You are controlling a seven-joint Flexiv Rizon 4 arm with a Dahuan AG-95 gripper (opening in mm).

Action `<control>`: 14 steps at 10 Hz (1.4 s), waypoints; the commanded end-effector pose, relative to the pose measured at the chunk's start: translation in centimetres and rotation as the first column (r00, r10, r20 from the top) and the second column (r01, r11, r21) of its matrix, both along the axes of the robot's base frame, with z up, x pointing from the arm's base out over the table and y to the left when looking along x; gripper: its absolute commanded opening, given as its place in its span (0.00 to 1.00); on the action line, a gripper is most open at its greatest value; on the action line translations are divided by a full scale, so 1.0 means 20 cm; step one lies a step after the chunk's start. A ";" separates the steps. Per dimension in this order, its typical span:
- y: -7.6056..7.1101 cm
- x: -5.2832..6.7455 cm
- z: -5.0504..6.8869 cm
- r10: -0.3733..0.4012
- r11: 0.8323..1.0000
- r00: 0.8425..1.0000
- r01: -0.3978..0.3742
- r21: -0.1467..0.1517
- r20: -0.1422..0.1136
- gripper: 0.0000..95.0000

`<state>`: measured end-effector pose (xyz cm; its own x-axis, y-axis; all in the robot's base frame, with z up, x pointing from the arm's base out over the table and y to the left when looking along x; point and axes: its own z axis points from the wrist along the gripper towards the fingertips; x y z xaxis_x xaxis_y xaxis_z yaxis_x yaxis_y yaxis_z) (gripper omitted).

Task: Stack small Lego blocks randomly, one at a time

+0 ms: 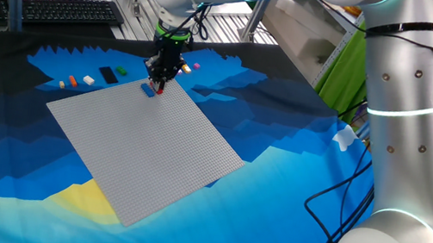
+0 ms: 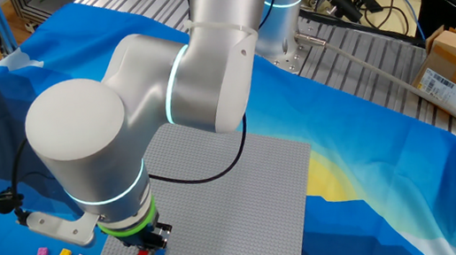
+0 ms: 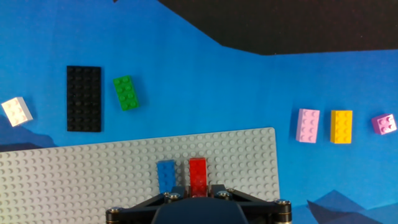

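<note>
Red block | my gripper nearly closed around it, beside blue block | pressing onto baseplate to seat studs, I judge.

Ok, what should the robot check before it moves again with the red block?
1. Red block on the grey plate: ok.
2. Red block sits between the gripper fingers: ok.
3. Fingers squeezing it tight: cannot tell.
4. Blue block beside the red one, side by side: ok.
5. Red block pushed down onto the studs: cannot tell.
6. More blocks waiting on the cloth, like green and yellow: ok.
</note>
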<state>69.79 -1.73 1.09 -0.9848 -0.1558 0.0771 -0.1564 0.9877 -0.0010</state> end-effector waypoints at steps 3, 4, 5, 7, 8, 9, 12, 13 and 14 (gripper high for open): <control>0.00 0.00 0.00 0.008 1.000 1.000 -0.008 -0.001 -0.004 0.00; 0.00 0.00 0.00 0.007 1.000 1.000 -0.007 -0.002 -0.003 0.00; 0.00 0.00 0.00 0.012 1.000 1.000 -0.012 -0.002 -0.005 0.00; 0.00 0.00 0.00 0.024 1.000 1.000 -0.024 -0.006 -0.009 0.00; 0.00 0.00 0.00 0.026 1.000 1.000 -0.026 -0.006 -0.010 0.00; 0.00 0.00 0.00 0.025 1.000 1.000 -0.025 -0.007 -0.009 0.00; 0.00 0.00 0.00 0.023 1.000 1.000 -0.023 -0.007 -0.007 0.00; 0.00 0.00 0.00 0.022 1.000 1.000 -0.023 -0.007 -0.006 0.00; 0.00 0.00 0.00 0.022 1.000 1.000 -0.022 -0.007 -0.005 0.00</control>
